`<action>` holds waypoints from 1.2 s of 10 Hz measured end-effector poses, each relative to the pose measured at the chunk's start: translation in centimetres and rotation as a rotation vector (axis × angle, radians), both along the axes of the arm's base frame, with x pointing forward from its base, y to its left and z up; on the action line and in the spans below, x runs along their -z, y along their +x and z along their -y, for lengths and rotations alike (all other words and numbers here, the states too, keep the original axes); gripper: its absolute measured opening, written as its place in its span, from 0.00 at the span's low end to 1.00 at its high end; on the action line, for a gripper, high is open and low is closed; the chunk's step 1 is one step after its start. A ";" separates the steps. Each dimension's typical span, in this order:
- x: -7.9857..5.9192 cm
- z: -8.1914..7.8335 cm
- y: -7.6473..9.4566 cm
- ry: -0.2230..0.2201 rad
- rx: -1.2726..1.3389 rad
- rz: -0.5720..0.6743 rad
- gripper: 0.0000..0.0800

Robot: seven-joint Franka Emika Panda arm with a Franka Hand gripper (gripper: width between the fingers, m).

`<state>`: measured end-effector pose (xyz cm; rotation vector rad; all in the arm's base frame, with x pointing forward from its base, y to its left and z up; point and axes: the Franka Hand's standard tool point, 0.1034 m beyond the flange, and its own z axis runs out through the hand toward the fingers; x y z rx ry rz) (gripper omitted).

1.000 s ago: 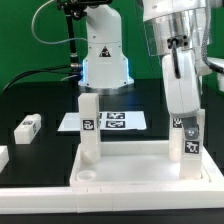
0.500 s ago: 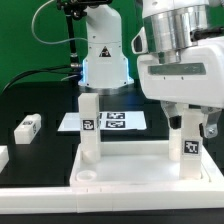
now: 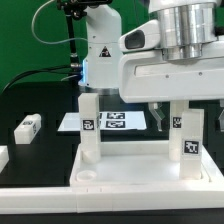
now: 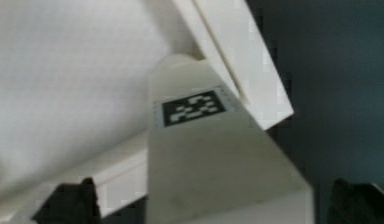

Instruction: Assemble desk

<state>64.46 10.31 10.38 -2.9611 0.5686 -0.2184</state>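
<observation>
The tabletop panel (image 3: 130, 172) is laid flat on the black counter (image 3: 40, 105), with three leg posts stood upright in it: one (image 3: 88, 128) toward the exterior view's left, two (image 3: 186, 138) toward its right. The end effector (image 3: 170, 112) is seen above the front right post, fingers (image 4: 68, 200) spread wide either side of it and not gripping. The marker board (image 3: 120, 121) is set behind the posts, and a loose leg post (image 3: 27, 126) is lying far left on the counter.
</observation>
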 end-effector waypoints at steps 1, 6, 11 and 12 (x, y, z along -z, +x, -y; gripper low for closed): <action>0.0 0.0 0.0 0.008 0.048 -0.004 0.80; 0.0 0.3 0.1 0.051 0.321 -0.027 0.37; 0.1 0.5 -0.5 0.173 0.984 -0.124 0.37; 0.1 0.5 -0.6 0.223 1.143 -0.159 0.37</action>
